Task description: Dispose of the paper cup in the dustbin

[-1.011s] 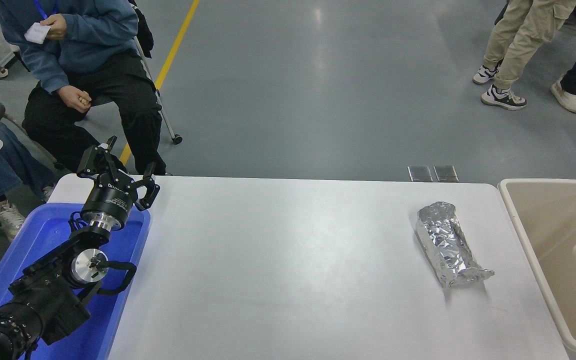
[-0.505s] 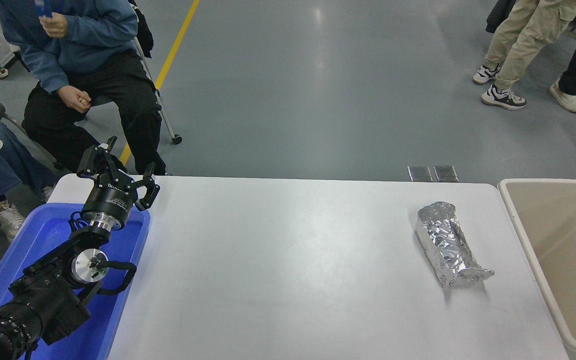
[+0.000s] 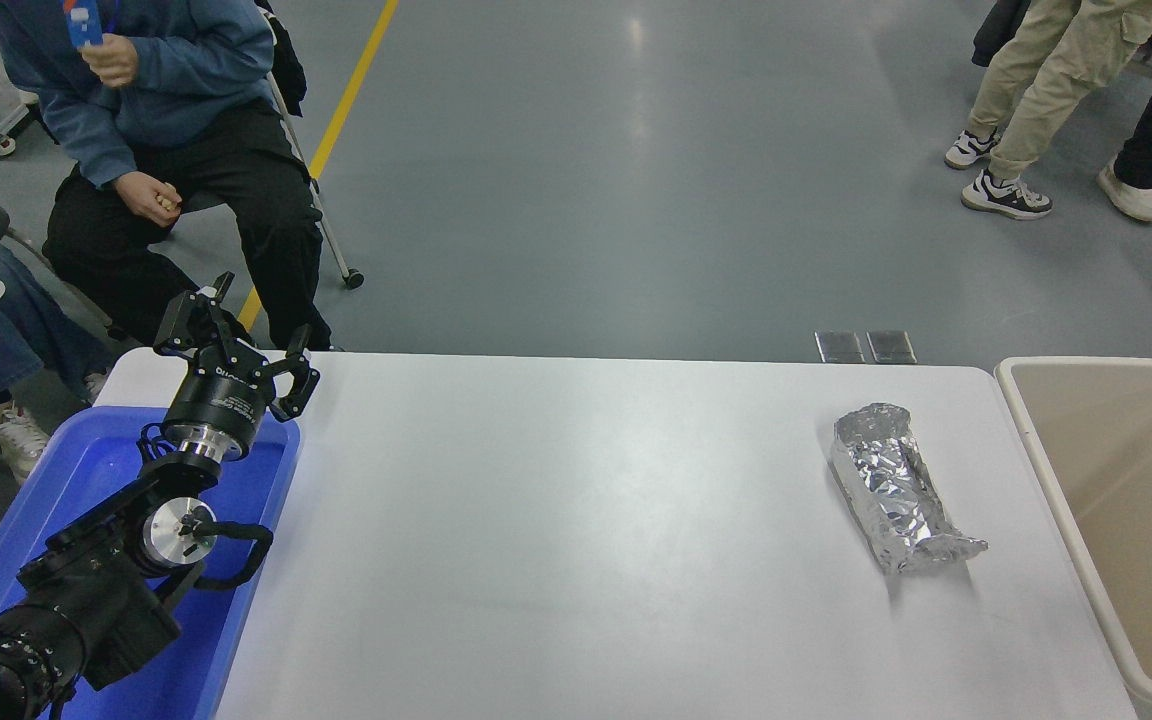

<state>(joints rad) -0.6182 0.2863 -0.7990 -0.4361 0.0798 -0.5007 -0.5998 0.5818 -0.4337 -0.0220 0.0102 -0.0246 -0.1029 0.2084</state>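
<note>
- The paper cup is nowhere to be seen right now: not on the tabletop (image 3: 576, 520), and not in the part of the dustbin (image 3: 1056, 480) that shows at the right edge. Much of the bin's inside runs off the picture, so the cup may lie down in there out of sight; I cannot tell.
- Judging from that, the disposal looks either done or hidden from here.
- How a cup like that would handle, going by the task wording alone: light, thin-walled, easy to crush, so a soft pinch across the wall just under the rim would suit it best. That is a guess, since none of it shows.
- The left tool (image 3: 236, 335) sits parked over the far end of a blue tray (image 3: 86, 470) at the lower left, its fingers spread apart and holding nothing.
- The right tool is out of view; only a small dark scrap shows at the bottom right corner, too little to identify.
- A crinkled foil bundle (image 3: 896, 490) lies on the tabletop near the bin, apart from its rim.
- Writing: there is pale lettering on the left tool's black collar, too small to read. No other labels are legible.
- People sit and stand beyond the far edge.
</note>
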